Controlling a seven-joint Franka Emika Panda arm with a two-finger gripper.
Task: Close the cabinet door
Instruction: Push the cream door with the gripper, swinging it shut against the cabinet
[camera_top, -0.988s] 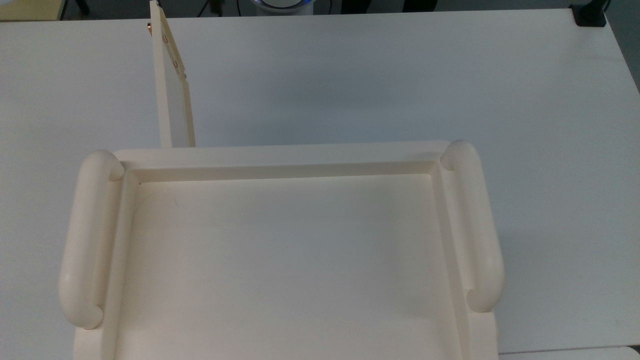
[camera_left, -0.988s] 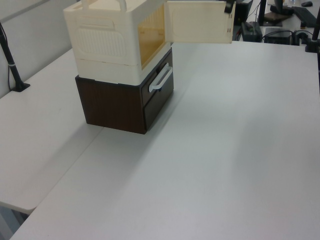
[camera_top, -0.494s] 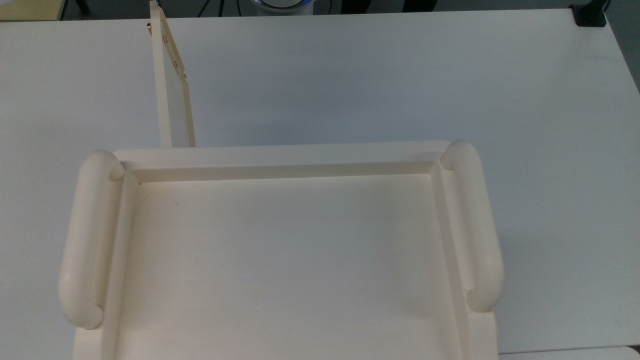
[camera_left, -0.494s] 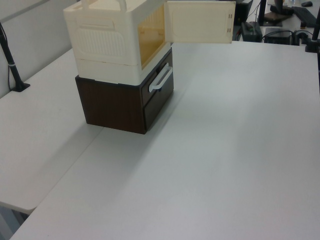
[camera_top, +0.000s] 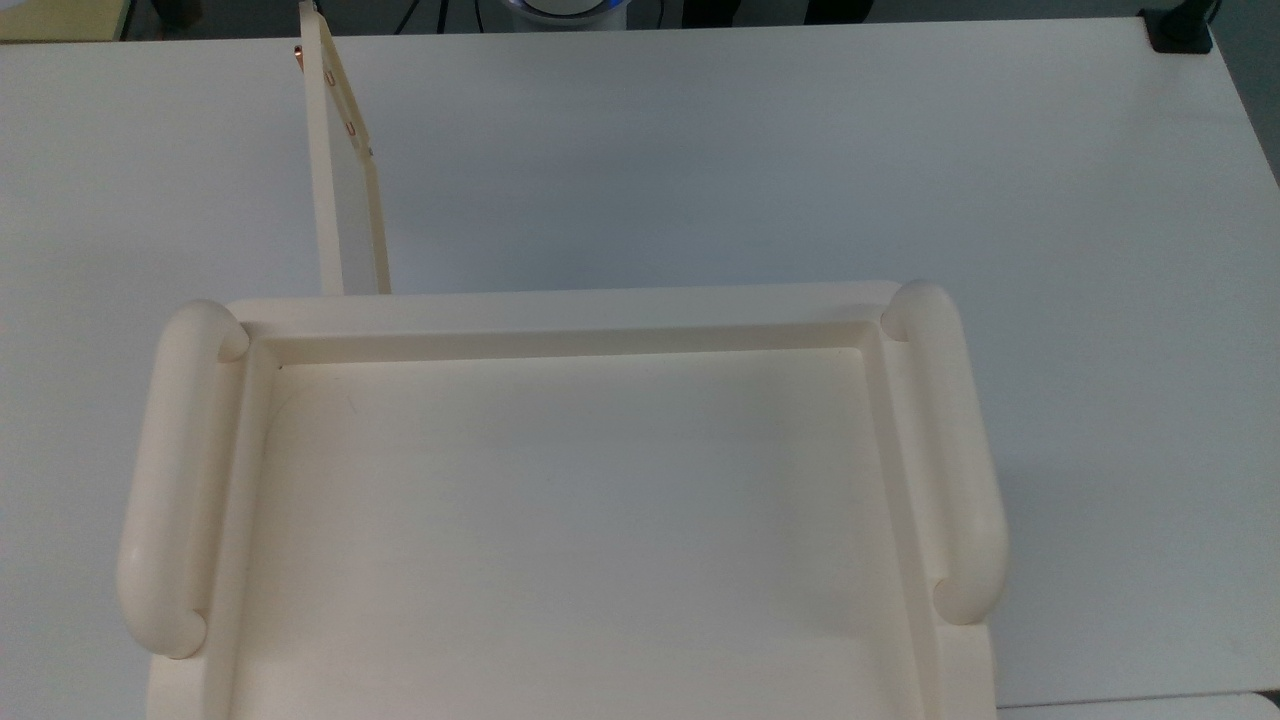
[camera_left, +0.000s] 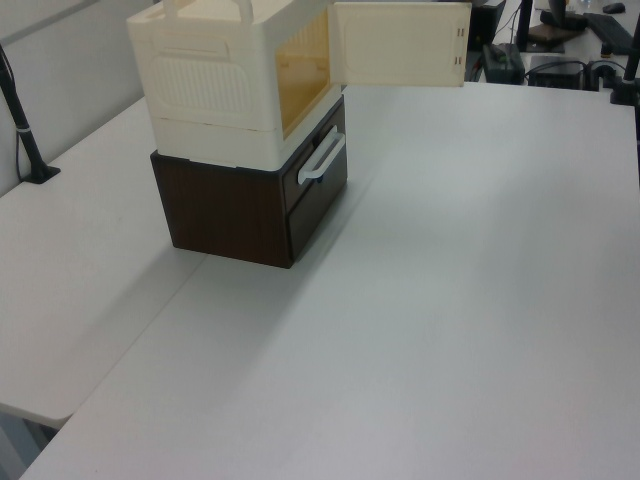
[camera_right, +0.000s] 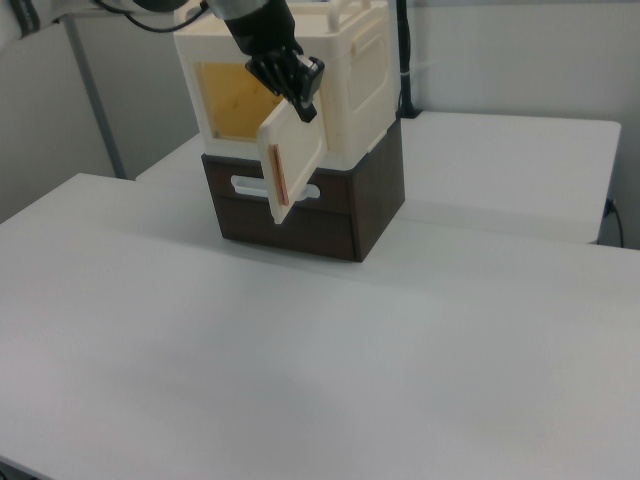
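One wide-open cabinet door (camera_top: 345, 190) juts toward 12 o'clock from the cabinet (camera_top: 560, 480) in the top view. Your gripper (camera_right: 300, 95) sits by its top edge, grip unclear; push off-centre and you risk slipping off.

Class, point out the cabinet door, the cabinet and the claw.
cabinet door (camera_left: 395, 43), left view, middle of the panel.
cabinet (camera_top: 945, 450), top view, right side rail.
claw (camera_right: 305, 103), right view, at its tips.
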